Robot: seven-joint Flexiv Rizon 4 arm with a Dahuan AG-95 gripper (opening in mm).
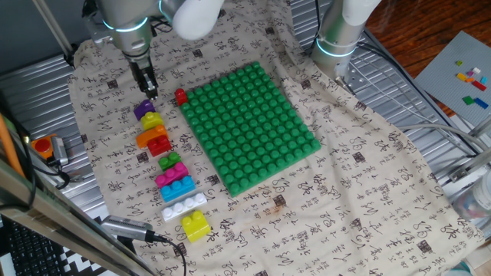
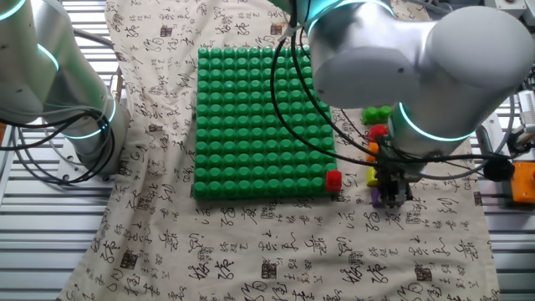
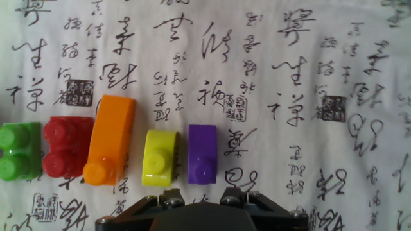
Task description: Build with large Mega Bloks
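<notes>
Large Mega Bloks lie in a row on the printed cloth: purple [image 1: 143, 109], yellow [image 1: 152, 121], orange [image 1: 148, 137], red [image 1: 160, 146], green [image 1: 169, 161], pink [image 1: 170, 175], blue [image 1: 178, 188], white [image 1: 184, 205] and another yellow [image 1: 196, 226]. A small red brick [image 1: 181, 97] sits at the corner of the green baseplate [image 1: 249, 126]. My gripper [image 1: 150, 92] hangs just over the purple brick [image 3: 203, 154], open with nothing between its fingers [image 3: 170, 194]. In the other fixed view the gripper [image 2: 391, 191] stands beside the purple brick [image 2: 377, 198].
A second arm's base [image 1: 337, 38] stands behind the baseplate [image 2: 259, 117]. A grey plate with tiny bricks [image 1: 460, 77] lies at the far right. An orange device [image 1: 44, 146] sits at the left edge. A cabled tool [image 1: 130, 228] lies near the front.
</notes>
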